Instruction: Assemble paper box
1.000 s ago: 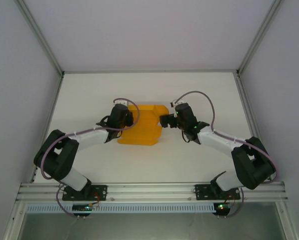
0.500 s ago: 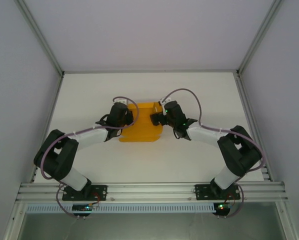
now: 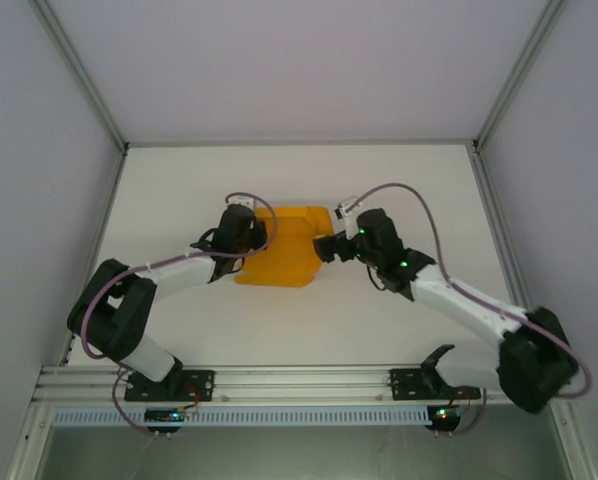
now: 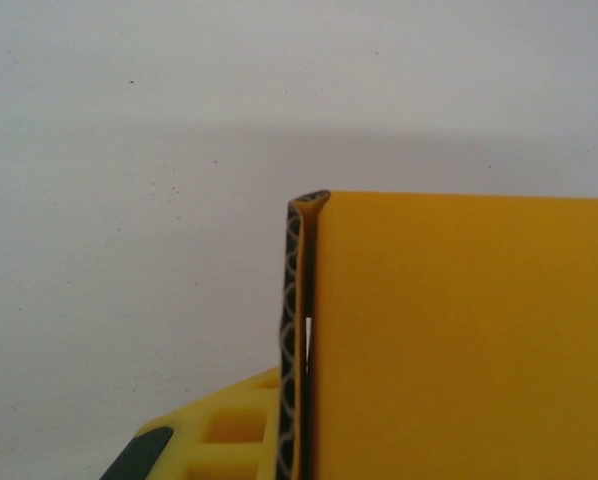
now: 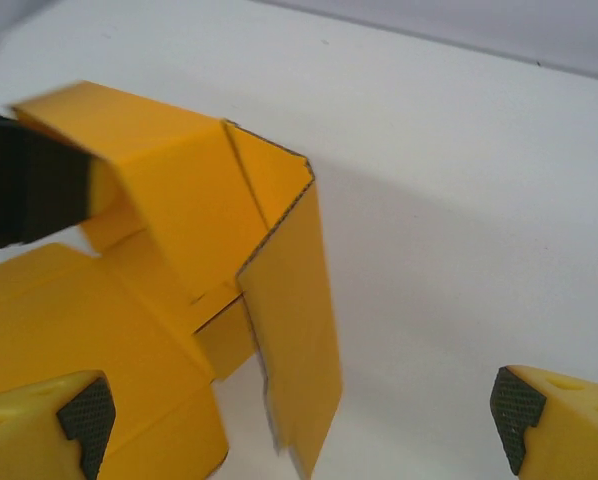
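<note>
Left tool [image 3: 263, 233] grips a raised panel of the paper box [image 3: 287, 266]; right tool [image 3: 324, 247] stands wide open beside it.

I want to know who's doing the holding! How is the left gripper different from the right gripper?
The left gripper is shut, pinching the paper box; the right gripper is wide open, holding nothing. The left gripper is at the box's left side, the right gripper at its right side. Both point toward the box.
</note>
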Action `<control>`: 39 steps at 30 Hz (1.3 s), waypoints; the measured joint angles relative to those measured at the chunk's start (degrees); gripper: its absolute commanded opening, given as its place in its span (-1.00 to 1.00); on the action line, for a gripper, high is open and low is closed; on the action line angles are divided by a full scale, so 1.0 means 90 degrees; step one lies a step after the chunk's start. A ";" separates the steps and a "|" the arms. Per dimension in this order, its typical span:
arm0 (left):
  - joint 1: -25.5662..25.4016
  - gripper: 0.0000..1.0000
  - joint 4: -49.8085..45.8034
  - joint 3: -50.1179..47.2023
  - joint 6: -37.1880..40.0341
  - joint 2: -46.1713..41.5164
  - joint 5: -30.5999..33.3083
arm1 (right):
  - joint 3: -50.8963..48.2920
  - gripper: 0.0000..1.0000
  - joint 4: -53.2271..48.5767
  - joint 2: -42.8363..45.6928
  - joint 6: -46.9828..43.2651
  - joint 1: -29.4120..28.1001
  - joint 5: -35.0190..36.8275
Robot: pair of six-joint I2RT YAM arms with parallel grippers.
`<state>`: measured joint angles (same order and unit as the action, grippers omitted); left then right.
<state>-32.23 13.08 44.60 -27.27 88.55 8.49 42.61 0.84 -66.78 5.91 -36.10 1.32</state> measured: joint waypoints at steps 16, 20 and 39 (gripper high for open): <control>0.0165 -1.00 -0.0012 0.0000 0.0260 -0.0087 -0.0542 | 0.0119 0.30 -0.0969 -0.0253 -0.0442 0.2266 -0.2676; 0.0165 -1.00 -0.0015 0.0000 0.0296 -0.0087 -0.0665 | 0.0714 0.07 -0.1027 -0.1144 -0.0821 0.2220 -0.3310; 0.0245 -1.00 -0.0221 0.0049 0.0306 -0.0073 -0.0675 | 0.1525 -0.14 -0.0471 -0.2701 -0.0763 0.0850 -0.3745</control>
<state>-30.02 11.09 45.04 -24.51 87.90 2.42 56.34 -3.40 -91.09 -0.95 -28.45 -32.38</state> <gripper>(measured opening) 0.101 0.444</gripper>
